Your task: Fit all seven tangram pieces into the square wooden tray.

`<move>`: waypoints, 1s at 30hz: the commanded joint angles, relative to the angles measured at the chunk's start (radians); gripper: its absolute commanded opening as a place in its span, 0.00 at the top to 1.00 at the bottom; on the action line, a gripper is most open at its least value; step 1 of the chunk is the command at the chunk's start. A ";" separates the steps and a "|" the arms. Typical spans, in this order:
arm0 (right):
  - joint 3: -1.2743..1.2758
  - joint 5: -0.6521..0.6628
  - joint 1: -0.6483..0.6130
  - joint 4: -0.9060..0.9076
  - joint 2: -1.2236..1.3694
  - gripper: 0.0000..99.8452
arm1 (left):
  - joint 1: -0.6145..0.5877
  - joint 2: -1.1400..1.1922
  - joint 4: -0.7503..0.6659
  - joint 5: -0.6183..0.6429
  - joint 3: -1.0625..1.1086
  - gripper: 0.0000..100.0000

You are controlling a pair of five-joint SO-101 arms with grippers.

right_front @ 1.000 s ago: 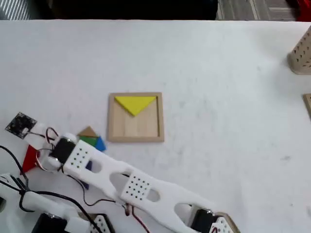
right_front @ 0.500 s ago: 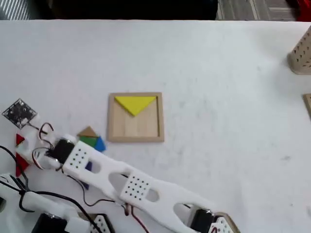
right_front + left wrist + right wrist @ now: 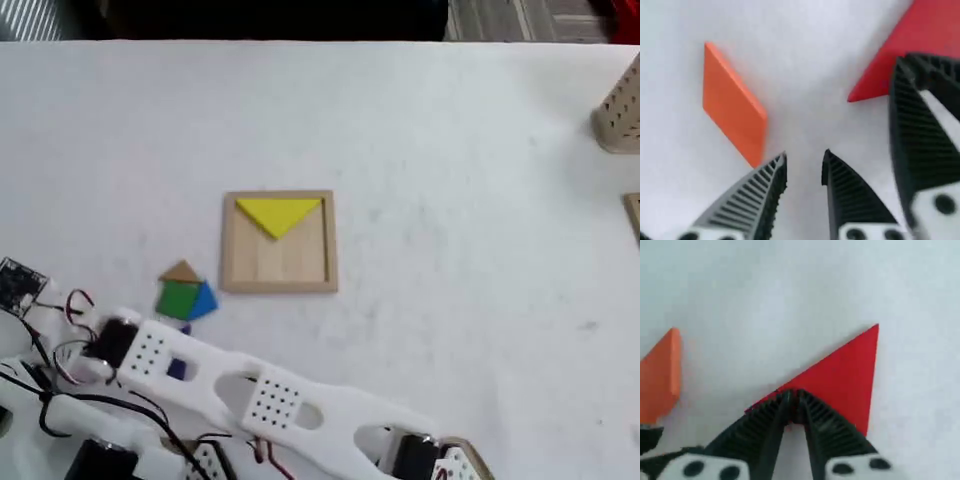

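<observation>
Yellow triangle (image 3: pixel 277 214) in tray (image 3: pixel 240 272); red triangle (image 3: pixel 842 374) outside it

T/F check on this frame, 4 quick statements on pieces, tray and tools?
1. The yellow triangle lies inside the tray. True.
2. The green square sits in the tray. False: it lies on the table beside the tray, next to the brown triangle and the blue piece.
3. The right tool is closed on an edge of the red triangle. True.
4. The left tool grips the orange piece. False: it is open with nothing between its fingers, and the orange piece lies apart from it on the table.
</observation>
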 commanded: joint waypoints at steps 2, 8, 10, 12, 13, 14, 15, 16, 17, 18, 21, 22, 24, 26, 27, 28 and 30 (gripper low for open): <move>-0.043 0.015 0.065 0.228 -0.030 0.98 | 0.016 -0.030 -0.009 0.068 -0.077 0.86; -0.109 0.015 0.068 0.412 -0.039 0.98 | 0.019 -0.024 -0.006 0.193 -0.282 0.86; -0.110 0.015 0.070 0.441 -0.039 0.98 | 0.048 -0.021 -0.012 0.265 -0.348 0.86; -0.110 0.015 0.079 0.464 -0.064 0.98 | 0.090 -0.021 -0.014 0.308 -0.385 0.86; -0.109 0.015 0.087 0.483 -0.084 0.98 | 0.114 -0.021 -0.014 0.322 -0.396 0.87; -0.109 0.015 0.093 0.507 -0.105 0.98 | 0.143 -0.019 -0.023 0.331 -0.400 0.87; -0.109 0.014 0.104 0.539 -0.128 0.98 | 0.174 -0.019 -0.044 0.339 -0.397 0.87; -0.109 0.003 0.114 0.575 -0.151 0.98 | 0.197 -0.013 -0.064 0.345 -0.394 0.87; -0.109 -0.018 0.131 0.618 -0.174 0.98 | 0.219 0.002 -0.083 0.345 -0.388 0.87; -0.109 -0.029 0.151 0.659 -0.197 0.98 | 0.242 0.027 -0.098 0.345 -0.385 0.87; -0.104 -0.041 0.213 0.737 -0.249 0.98 | 0.283 0.143 -0.133 0.345 -0.393 0.87; -0.101 -0.041 0.232 0.740 -0.259 0.98 | 0.286 0.191 -0.143 0.345 -0.405 0.87; -0.101 -0.041 0.272 0.740 -0.260 0.98 | 0.286 0.286 -0.155 0.345 -0.443 0.87; -0.101 -0.041 0.306 0.740 -0.265 0.98 | 0.286 0.377 -0.155 0.345 -0.494 0.87; -0.101 -0.041 0.320 0.740 -0.266 0.98 | 0.288 0.421 -0.155 0.345 -0.519 0.87; -0.101 -0.041 0.331 0.742 -0.272 0.98 | 0.292 0.464 -0.155 0.345 -0.545 0.87; -0.101 -0.037 0.346 0.743 -0.288 0.98 | 0.309 0.545 -0.155 0.344 -0.591 0.87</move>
